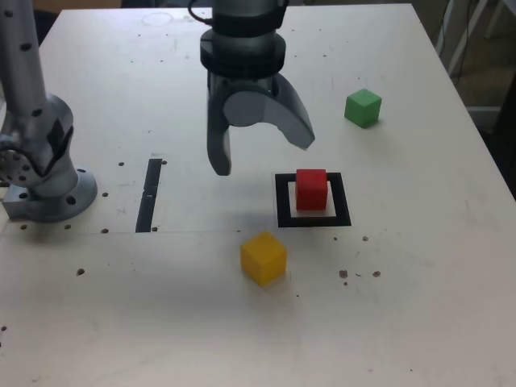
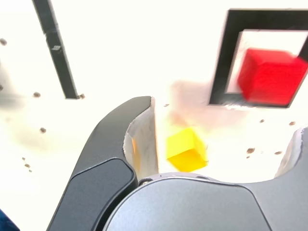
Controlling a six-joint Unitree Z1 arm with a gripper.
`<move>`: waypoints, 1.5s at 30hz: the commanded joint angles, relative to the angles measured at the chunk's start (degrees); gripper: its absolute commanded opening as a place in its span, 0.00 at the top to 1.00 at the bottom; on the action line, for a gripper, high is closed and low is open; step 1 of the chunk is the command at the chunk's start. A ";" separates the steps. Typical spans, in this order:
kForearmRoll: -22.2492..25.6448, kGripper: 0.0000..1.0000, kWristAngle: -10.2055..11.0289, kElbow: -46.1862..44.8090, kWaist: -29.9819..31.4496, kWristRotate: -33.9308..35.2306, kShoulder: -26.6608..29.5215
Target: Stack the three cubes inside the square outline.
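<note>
- In the exterior view, the red cube (image 1: 311, 190) sits inside the square outline (image 1: 284, 214) on the counter (image 1: 387, 306).
- From that outline, the green cube (image 1: 363, 109) lies towards one o'clock, well apart.
- The yellow cube (image 1: 264, 259) lies towards seven o'clock, outside the outline.
- The dark strip (image 1: 149, 196) is at nine o'clock.
- The pincer (image 1: 262, 157) shows towards eleven o'clock, released, its jaws wide apart with nothing between them.
</note>
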State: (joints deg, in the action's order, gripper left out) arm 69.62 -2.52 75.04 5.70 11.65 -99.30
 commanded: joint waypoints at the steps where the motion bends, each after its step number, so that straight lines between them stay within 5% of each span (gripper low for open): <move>1: 0.07 0.02 -0.23 -0.57 1.39 1.99 0.83; 18: -1.88 0.08 0.22 -1.64 20.38 26.48 -3.13; 45: -8.35 0.09 -1.25 0.35 17.03 30.93 -14.64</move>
State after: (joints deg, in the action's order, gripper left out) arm 61.37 -3.25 75.33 23.12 43.06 -112.84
